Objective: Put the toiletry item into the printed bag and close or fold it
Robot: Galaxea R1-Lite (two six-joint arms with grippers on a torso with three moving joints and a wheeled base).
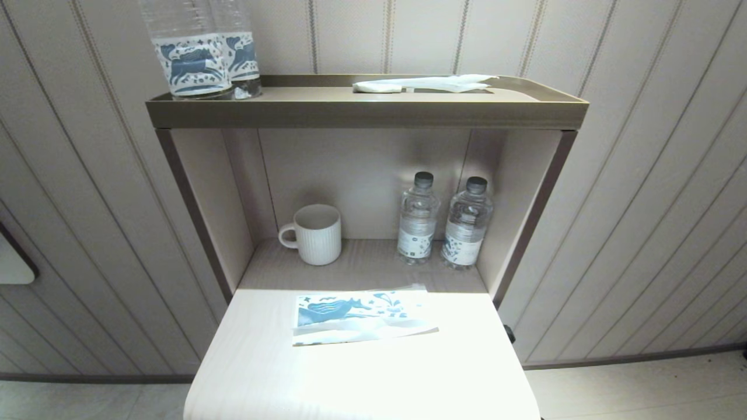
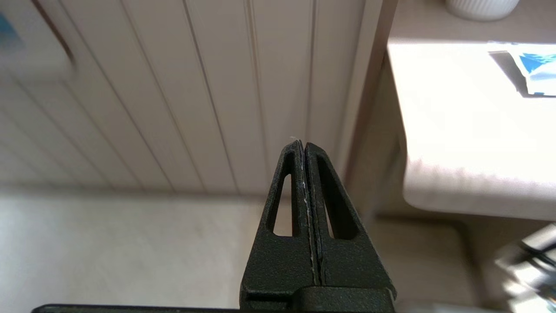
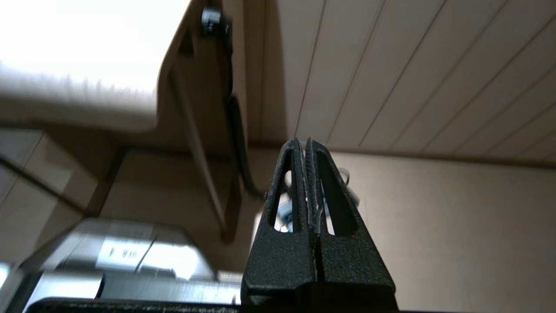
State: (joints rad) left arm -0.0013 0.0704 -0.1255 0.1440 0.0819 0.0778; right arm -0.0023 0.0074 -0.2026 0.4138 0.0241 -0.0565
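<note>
The printed bag [image 1: 362, 318] is lying flat on the pale desk [image 1: 262, 361], toward its back edge, just in front of the open shelf. Its blue horse is facing up, and its near long edge is looking folded over into a pale band. A corner of the bag [image 2: 532, 71] is also showing in the left wrist view. The toothbrush is not showing on its own anywhere; whether it is sitting inside the bag cannot be told.

On the shelf behind, a white ribbed mug [image 1: 314, 234] is standing to the left, and two small water bottles [image 1: 444, 224] with dark caps are standing side by side to the right, well apart from the mug. On the top tray [image 1: 362, 111], two larger bottles [image 1: 204, 52] with blue horse labels are standing at the left end, and a flat white packet [image 1: 423, 84] is lying toward the right.

Neither arm is appearing in the head view. The left pincer [image 2: 302, 144] is hanging beside the desk's left side, below its edge, its fingers pressed together and pinching nothing, pointing at the panelled wall. The right pincer [image 3: 303, 141] is hanging off the desk's right side, at about desk height, likewise pressed together and empty.
</note>
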